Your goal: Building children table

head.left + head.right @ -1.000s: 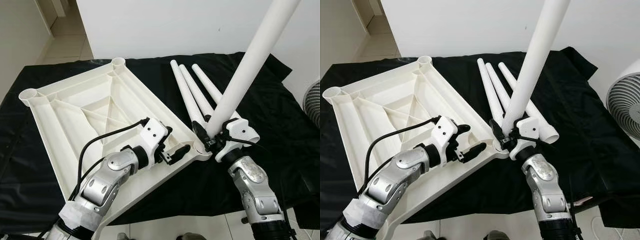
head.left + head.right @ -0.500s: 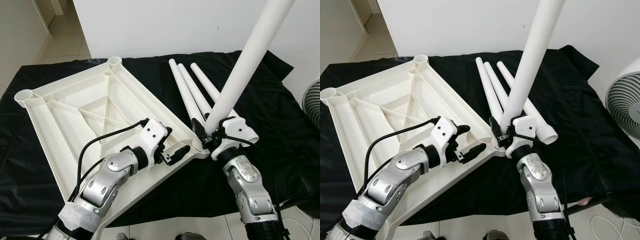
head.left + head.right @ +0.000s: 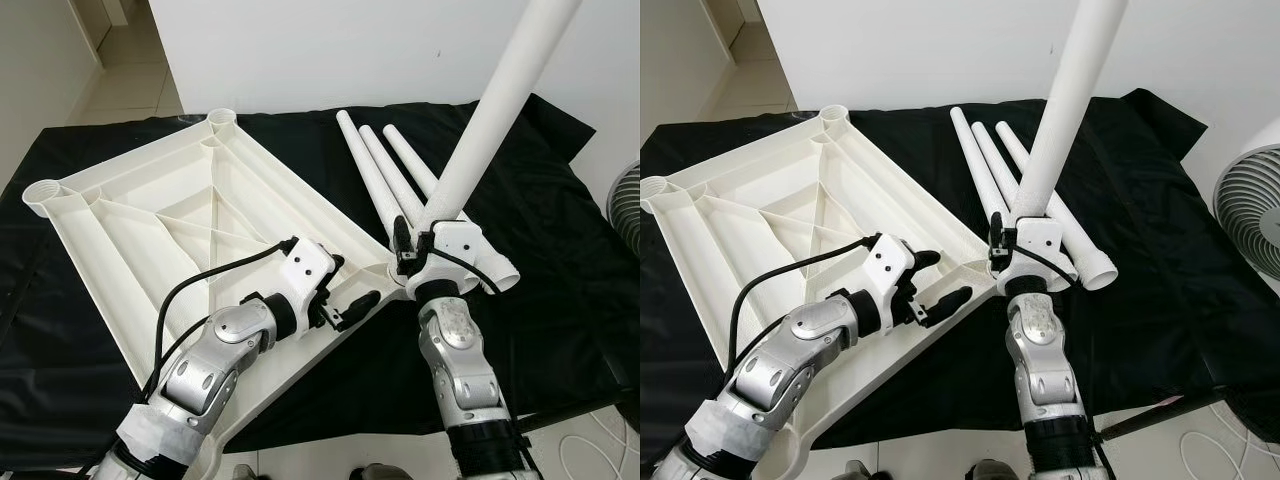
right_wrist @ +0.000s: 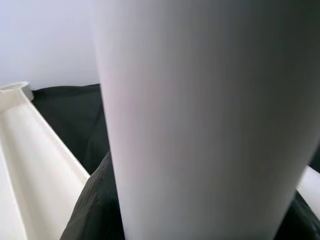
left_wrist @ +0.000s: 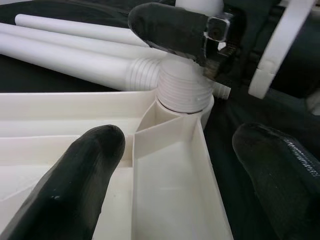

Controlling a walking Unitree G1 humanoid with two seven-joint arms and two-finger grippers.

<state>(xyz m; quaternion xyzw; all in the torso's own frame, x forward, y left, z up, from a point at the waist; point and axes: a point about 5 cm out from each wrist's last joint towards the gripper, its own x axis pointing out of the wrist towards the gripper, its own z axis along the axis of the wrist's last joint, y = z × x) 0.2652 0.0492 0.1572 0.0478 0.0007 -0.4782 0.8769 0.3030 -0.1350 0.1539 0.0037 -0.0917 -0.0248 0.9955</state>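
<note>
You have the white tabletop (image 3: 190,225) lying upside down on the black cloth (image 3: 560,230), ribs up; your right gripper (image 3: 415,262) is clamped on one table leg (image 3: 495,110), whose threaded end sits in the near corner socket (image 5: 182,102); whether it is screwed home you cannot tell; your left gripper (image 3: 345,305) rests on the tabletop's rim beside that corner, fingers spread wide, holding nothing; three spare legs (image 3: 385,180) lie side by side just behind; so by my reckoning one leg is under way and three sockets remain.
</note>
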